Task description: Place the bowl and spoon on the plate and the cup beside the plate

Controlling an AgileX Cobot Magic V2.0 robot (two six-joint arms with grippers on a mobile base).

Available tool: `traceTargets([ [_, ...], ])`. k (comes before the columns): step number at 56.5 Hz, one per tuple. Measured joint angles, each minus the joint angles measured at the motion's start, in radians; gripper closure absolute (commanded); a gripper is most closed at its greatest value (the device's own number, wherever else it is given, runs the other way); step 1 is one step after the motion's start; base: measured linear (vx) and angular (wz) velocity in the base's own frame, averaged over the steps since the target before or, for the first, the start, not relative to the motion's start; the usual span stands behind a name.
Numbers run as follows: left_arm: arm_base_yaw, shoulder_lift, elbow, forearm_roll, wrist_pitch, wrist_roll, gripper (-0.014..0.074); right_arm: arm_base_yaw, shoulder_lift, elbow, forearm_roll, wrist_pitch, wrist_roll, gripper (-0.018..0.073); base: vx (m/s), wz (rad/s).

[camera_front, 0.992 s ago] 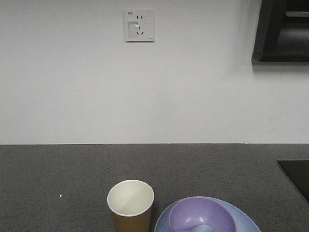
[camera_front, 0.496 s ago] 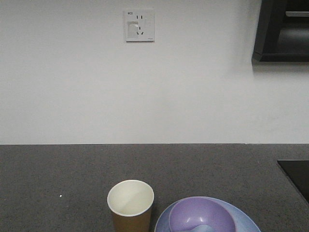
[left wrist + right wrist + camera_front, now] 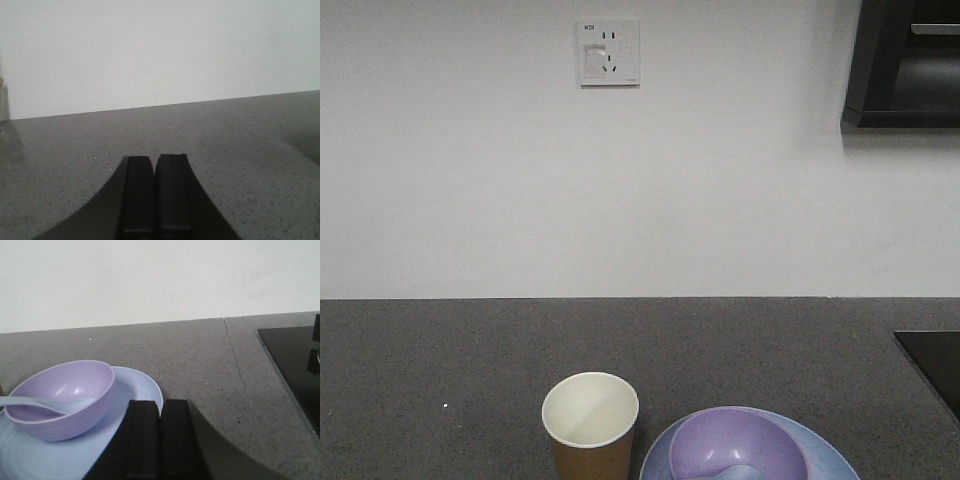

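Right gripper: fingers pressed together, nothing between them, well above the dark speckled counter. Left gripper: likewise closed and empty, facing bare counter and white wall only; none of the task items ahead of it.

Ahead and to the left of the right gripper: pale blue plate, rim well below the fingertips, apparently not touching. Lavender bowl seated on the plate, further left of the fingers. Pale blue spoon resting inside the bowl, scoop down in the basin, handle over the far-left rim. Black glossy panel set in the counter to the right of this gripper.

Front view: brown paper cup upright just left of the plate, narrow gap or light contact, cannot tell which. Bowl and spoon tip on the plate there too. Wall socket above.

Judged complete or nearly so: bowl and spoon on plate, cup beside.

Risks from here:
- lowering the right gripper over the plate could clip the plate rim, sliding plate and bowl into the cup
- cup light and tall; a nudge from the plate could tip it
- spoon only loosely propped; a jolt to the bowl could flip it out
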Motion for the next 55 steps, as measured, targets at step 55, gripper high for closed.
traceTargets([
  [55, 0.0, 0.0, 0.0, 0.0, 0.008, 0.0, 0.06, -0.008, -0.199, 0.156, -0.028, -0.007, 0.044, 0.0568, 0.0, 0.0],
])
